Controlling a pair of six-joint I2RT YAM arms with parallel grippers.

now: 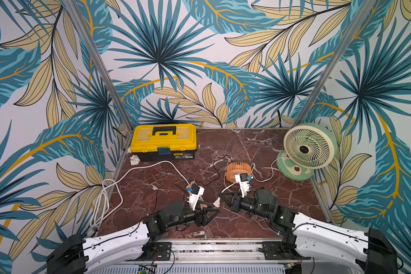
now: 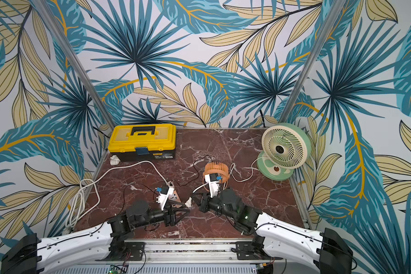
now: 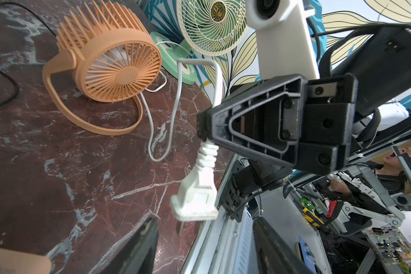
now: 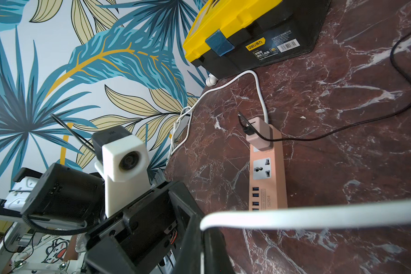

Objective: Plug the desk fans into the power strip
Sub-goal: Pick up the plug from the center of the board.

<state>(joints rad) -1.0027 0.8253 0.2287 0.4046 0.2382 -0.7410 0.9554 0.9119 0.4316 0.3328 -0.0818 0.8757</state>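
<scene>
Left wrist view: carry step, fan cord (image 3: 219,80) clamped by right claw (image 3: 203,128), plug (image 3: 195,197) dangling | left claw (image 3: 204,225) parted, empty | power strip (image 2: 173,195) spotted in a top view at orange fan's (image 2: 216,169) 8 o'clock | next, probably: plug to be taken over by left claw

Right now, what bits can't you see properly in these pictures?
- Power strip: in both top views, mostly hidden under the left wrist camera.
- Its USB end: right wrist view, crossed by the blurred white cord.
- Left tool: in the left wrist view its fingers are cut off by the bottom edge.
</scene>
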